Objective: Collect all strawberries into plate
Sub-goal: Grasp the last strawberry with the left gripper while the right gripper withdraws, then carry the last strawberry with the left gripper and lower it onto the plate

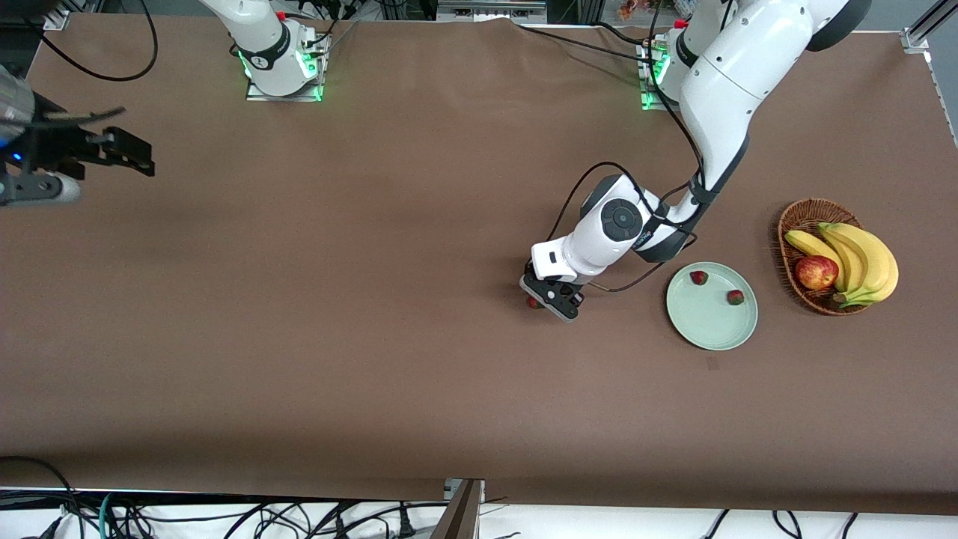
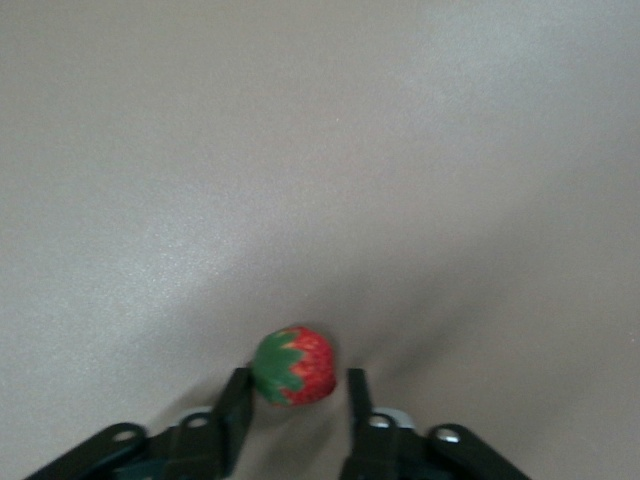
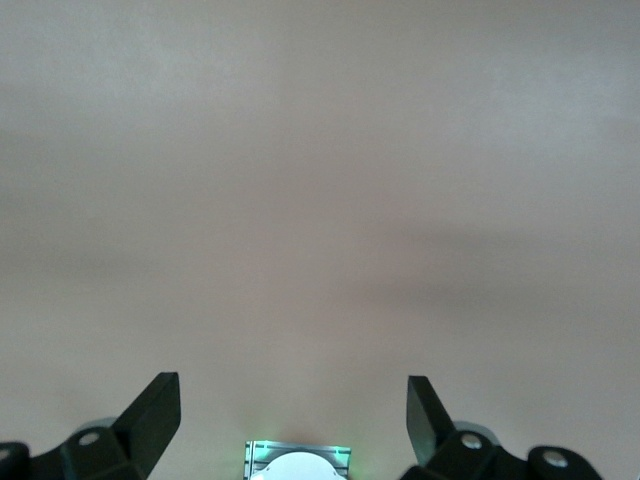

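On the brown table [image 1: 374, 337], left gripper [image 2: 298, 392] is narrowed around a strawberry [image 2: 293, 365], one finger [image 2: 237, 400] touching it. Two berries [image 1: 698, 277] [image 1: 736, 297] sit at 12 and 2 o'clock on the plate [image 1: 707, 326]. Right gripper [image 3: 293, 405] is moving, wide open. No readable labels.

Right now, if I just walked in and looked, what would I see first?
First, the left hand low on the brown table, its fingers either side of a strawberry. Beside it, toward the left arm's end, sits a green plate with two strawberries in it, then a basket holding bananas and an apple. The right hand is moving, open, at the table's right-arm end.
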You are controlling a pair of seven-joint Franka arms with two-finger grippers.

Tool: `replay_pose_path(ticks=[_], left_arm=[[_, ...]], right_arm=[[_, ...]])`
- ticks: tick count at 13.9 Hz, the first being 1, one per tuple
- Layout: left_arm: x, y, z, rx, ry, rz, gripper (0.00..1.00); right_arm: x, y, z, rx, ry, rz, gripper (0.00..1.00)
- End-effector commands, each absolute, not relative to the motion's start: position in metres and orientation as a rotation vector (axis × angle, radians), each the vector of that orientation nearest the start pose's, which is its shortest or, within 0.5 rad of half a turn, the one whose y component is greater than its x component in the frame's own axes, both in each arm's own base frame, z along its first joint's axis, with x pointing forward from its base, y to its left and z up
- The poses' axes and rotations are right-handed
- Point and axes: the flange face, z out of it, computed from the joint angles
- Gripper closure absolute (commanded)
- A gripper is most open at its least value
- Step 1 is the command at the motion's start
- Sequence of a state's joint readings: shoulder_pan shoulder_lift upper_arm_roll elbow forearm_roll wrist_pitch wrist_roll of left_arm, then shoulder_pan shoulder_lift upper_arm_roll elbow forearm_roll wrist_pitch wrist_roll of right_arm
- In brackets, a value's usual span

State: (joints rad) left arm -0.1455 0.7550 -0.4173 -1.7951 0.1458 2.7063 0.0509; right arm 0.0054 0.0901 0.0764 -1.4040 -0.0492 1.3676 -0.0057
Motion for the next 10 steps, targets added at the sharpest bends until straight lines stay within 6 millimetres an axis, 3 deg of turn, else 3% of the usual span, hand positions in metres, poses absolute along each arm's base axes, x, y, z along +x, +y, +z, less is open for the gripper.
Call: replay_pose_path(ticks=[1, 4, 7, 9, 10], left_arm=[[0.588, -0.344, 0.182, -3.197, 1.009, -0.33, 0.82], [0.595, -0.336, 0.192, -3.2, 0.982, -0.349, 0.83], [0.607, -0.312, 0.229, -3.176, 0.942, -0.314, 0.8], [0.603, -0.305, 0.255, -3.133, 0.95, -0.198, 0.79], [0.602, -0.292, 0.267, -3.108, 0.94, -0.108, 0.79]], right_arm=[[0.544, 0.019, 0.648, -3.196, -0.088, 0.15, 0.0], [0.547, 0.016, 0.644, -3.195, -0.099, 0.171, 0.0], [0.551, 0.017, 0.64, -3.19, -0.105, 0.178, 0.0], [0.552, 0.017, 0.642, -3.189, -0.108, 0.171, 0.0], [0.554, 0.016, 0.639, -3.182, -0.107, 0.178, 0.0]])
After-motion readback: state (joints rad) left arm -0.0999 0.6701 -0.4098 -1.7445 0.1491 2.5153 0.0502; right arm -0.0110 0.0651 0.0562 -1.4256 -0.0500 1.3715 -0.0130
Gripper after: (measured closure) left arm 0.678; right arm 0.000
